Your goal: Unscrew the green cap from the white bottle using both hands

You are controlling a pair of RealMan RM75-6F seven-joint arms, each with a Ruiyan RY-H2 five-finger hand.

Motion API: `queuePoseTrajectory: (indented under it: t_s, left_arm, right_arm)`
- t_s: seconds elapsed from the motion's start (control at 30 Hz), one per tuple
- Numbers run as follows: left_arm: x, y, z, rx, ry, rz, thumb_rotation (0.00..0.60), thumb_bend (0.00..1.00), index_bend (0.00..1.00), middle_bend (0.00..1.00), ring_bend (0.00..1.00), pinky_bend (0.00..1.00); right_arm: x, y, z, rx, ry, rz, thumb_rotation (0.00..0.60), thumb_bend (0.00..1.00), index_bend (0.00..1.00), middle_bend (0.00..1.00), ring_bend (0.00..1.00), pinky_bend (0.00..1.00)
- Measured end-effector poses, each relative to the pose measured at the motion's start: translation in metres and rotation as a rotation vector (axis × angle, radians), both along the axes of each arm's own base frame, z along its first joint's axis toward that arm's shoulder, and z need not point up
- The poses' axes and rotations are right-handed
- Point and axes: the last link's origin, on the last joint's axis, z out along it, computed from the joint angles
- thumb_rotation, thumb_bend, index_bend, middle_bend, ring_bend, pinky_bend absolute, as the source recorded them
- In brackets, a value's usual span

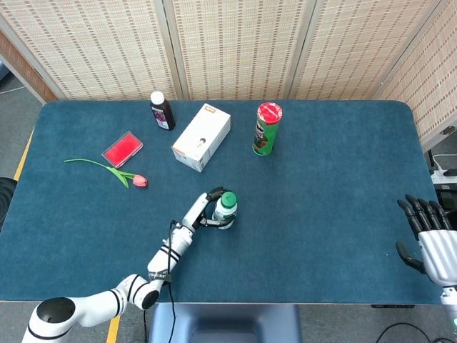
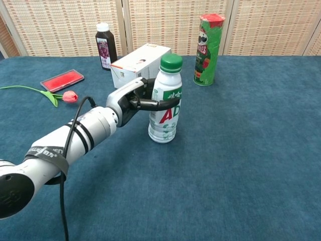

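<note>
The white bottle (image 2: pixel 163 118) with its green cap (image 2: pixel 171 62) stands near the table's middle, tipped to the right. My left hand (image 2: pixel 134 98) grips its body from the left, dark fingers wrapped around the label. From above, the green cap (image 1: pixel 228 199) shows beside my left hand (image 1: pixel 206 212). My right hand (image 1: pixel 431 240) hangs past the table's right front corner, fingers spread and holding nothing; the chest view does not show it.
A white box (image 1: pixel 201 137), a dark juice bottle (image 1: pixel 162 111) and a green chip can (image 1: pixel 267 128) stand at the back. A red case (image 1: pixel 122 148) and a pink tulip (image 1: pixel 114 171) lie at the left.
</note>
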Motion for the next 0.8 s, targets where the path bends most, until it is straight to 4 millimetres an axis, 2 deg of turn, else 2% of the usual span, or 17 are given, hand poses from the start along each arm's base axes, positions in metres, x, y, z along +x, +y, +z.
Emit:
queuePoseTrajectory:
  t_s: [0.17, 0.27, 0.4, 0.53, 0.67, 0.8]
  left_arm:
    - [0.001, -0.006, -0.001, -0.003, -0.043, 0.039, 0.600, 0.59, 0.76, 0.82, 0.33, 0.13]
    - [0.007, -0.012, -0.002, -0.014, -0.091, 0.063, 0.600, 0.60, 0.77, 0.84, 0.35, 0.12]
    - [0.017, -0.019, -0.001, -0.014, -0.106, 0.062, 0.600, 0.61, 0.77, 0.84, 0.36, 0.11]
    - [0.026, -0.025, 0.001, -0.010, -0.103, 0.056, 0.600, 0.61, 0.77, 0.85, 0.37, 0.11]
    - [0.029, -0.024, 0.003, 0.010, -0.069, 0.057, 0.600, 0.62, 0.77, 0.85, 0.41, 0.15]
    - [0.033, -0.018, 0.006, 0.053, -0.012, 0.048, 0.600, 0.64, 0.77, 0.86, 0.42, 0.17]
  right_arm:
    - [0.013, -0.013, -0.003, 0.052, 0.007, 0.057, 0.586, 0.31, 0.01, 0.00, 0.00, 0.00]
    - [0.029, -0.027, -0.003, 0.105, 0.020, 0.104, 0.586, 0.31, 0.11, 0.00, 0.00, 0.00]
    - [0.055, -0.045, -0.004, 0.186, 0.039, 0.154, 0.597, 0.31, 0.20, 0.00, 0.00, 0.00]
    - [0.086, -0.063, -0.005, 0.256, 0.054, 0.202, 0.598, 0.31, 0.25, 0.00, 0.00, 0.00]
    - [0.114, -0.080, -0.009, 0.315, 0.078, 0.238, 0.598, 0.31, 0.26, 0.00, 0.00, 0.00]
    - [0.142, -0.096, -0.015, 0.347, 0.094, 0.263, 0.598, 0.36, 0.27, 0.00, 0.00, 0.00]
